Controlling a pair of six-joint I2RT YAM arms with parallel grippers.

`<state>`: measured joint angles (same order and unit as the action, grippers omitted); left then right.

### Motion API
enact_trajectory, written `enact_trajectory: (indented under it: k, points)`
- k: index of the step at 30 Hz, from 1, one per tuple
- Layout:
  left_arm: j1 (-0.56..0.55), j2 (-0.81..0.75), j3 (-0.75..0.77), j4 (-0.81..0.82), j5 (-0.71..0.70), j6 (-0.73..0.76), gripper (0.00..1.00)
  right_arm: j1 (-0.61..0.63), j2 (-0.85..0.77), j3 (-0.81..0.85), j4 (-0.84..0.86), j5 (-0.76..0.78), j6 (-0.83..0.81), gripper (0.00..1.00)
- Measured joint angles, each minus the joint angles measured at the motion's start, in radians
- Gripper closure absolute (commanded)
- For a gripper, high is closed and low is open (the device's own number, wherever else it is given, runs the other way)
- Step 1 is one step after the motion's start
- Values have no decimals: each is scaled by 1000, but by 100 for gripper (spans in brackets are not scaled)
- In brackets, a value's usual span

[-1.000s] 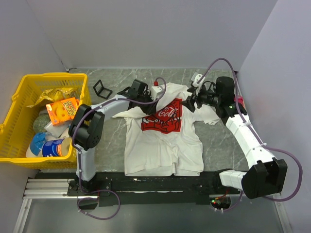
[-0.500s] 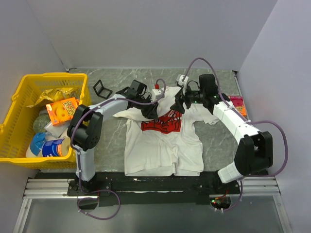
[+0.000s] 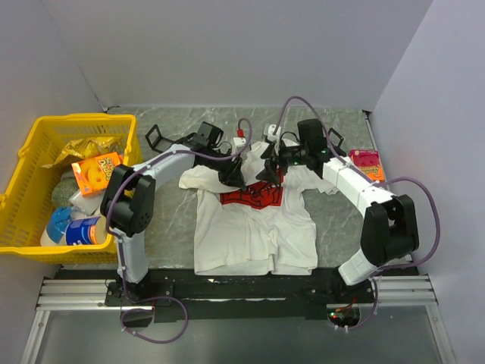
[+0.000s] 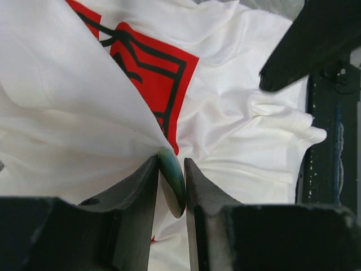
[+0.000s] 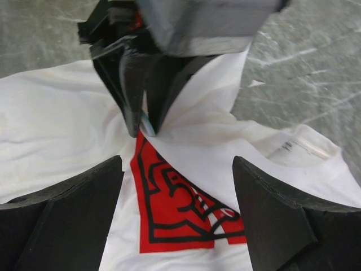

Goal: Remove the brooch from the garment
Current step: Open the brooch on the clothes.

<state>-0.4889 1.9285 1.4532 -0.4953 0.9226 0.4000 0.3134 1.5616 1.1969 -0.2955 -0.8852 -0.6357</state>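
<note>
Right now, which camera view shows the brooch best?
The left wrist view: the green oval brooch sits edge-on, pinched between the fingers of the left pincer, with the garment drawn up to it. The right wrist view shows only a pale sliver of it between those fingers. In the top view the left pincer hides it.

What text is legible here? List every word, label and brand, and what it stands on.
No text reads clearly.
The red square print on the white short-sleeved T-shirt: lettering crumpled, unreadable.
The white neck label: too small.
The orange cardboard box in the yellow plastic basket: blurred.
The pink packet: too small.
</note>
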Motion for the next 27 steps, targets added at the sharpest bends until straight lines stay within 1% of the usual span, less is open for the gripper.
enact_trajectory:
  k: [10,19,22,27]
  points:
    - [21,-2,8,2,111,-29,69,21,61,-34,64,-80,26,13]
    - [21,-4,12,-3,161,-32,69,47,101,-34,22,-97,-11,13]
    - [21,-4,12,-3,167,-32,69,60,110,-34,19,-95,-23,14]
    - [21,-4,12,-3,179,-32,69,78,117,-34,19,-71,-32,23]
